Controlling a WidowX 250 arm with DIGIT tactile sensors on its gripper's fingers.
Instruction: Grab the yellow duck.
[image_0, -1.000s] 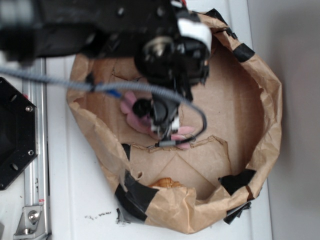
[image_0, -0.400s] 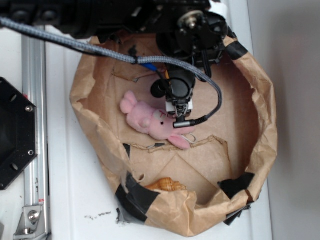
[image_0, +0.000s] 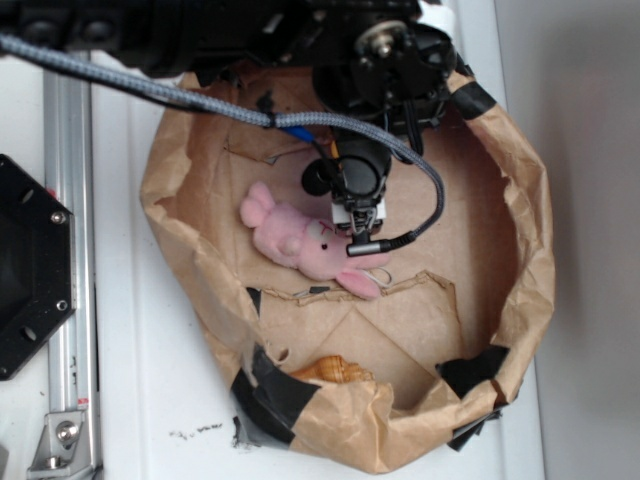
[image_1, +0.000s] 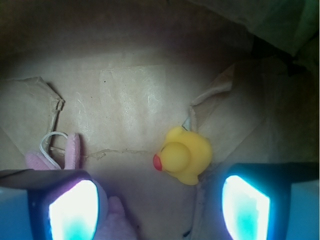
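Note:
In the wrist view the yellow duck (image_1: 184, 155) sits upright on the brown paper floor, its red beak pointing left. It lies just ahead of my gripper (image_1: 160, 202), closer to the right finger (image_1: 245, 205) than to the left, and touches neither. The gripper is open with nothing between its fingers. Part of the pink plush bunny (image_1: 70, 152) lies by and under the left finger (image_1: 72, 210). In the exterior view my gripper (image_0: 358, 205) hangs over the bag's middle and the arm hides the duck.
A low brown paper bag (image_0: 530, 250) with a rolled, black-taped rim walls everything in. The pink bunny (image_0: 295, 240) lies left of the gripper. A tan seashell (image_0: 332, 370) rests by the near rim. A black plate (image_0: 25, 265) and a metal rail (image_0: 70, 300) stand to the left.
Since one second ago the arm has shifted right and toward the bag's far side, uncovering the pink bunny. Over the last 0.4 s nothing has moved.

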